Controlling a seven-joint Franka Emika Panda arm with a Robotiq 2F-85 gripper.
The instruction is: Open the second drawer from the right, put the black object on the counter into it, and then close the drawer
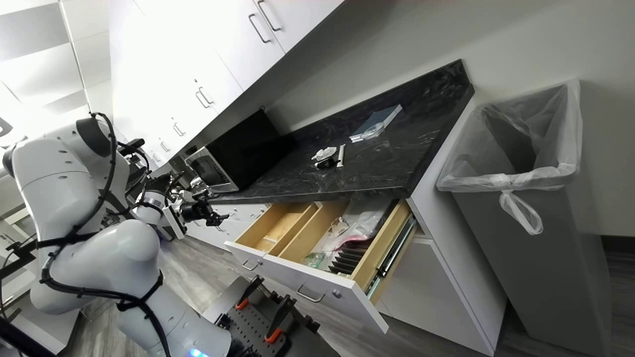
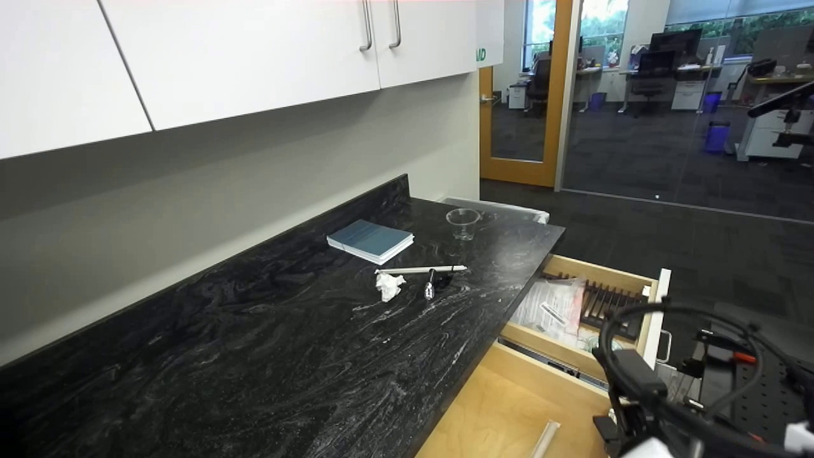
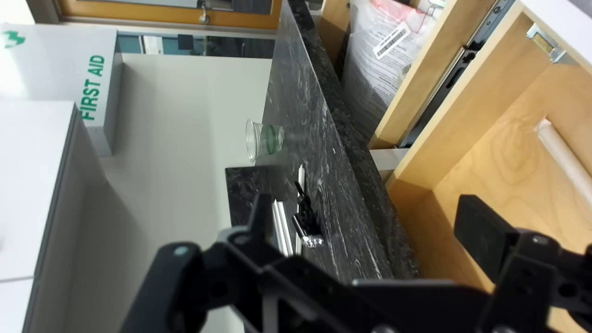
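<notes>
The second drawer from the right is pulled open, with a white front [image 1: 243, 254] and plain light wood interior [image 2: 502, 407]. It also shows in the wrist view [image 3: 504, 138], with a pale rod inside. The black object [image 2: 439, 283], with a shiny silver end, lies on the dark speckled counter [image 2: 305, 356]. It shows in the wrist view [image 3: 306, 217] too, beyond my left finger. My gripper [image 3: 367, 208] is open and empty, with one finger before the counter and the other before the drawer. In an exterior view the gripper [image 1: 218, 219] hovers near the drawer's left end.
The rightmost drawer [image 1: 317, 280] is also open, holding plastic bags and a dark divider. Crumpled white tissue [image 2: 388, 286], a white stick [image 2: 416, 270], a blue book [image 2: 370, 239] and a clear cup [image 2: 463, 224] lie around the black object. A lined bin [image 1: 526, 238] stands at the counter's end.
</notes>
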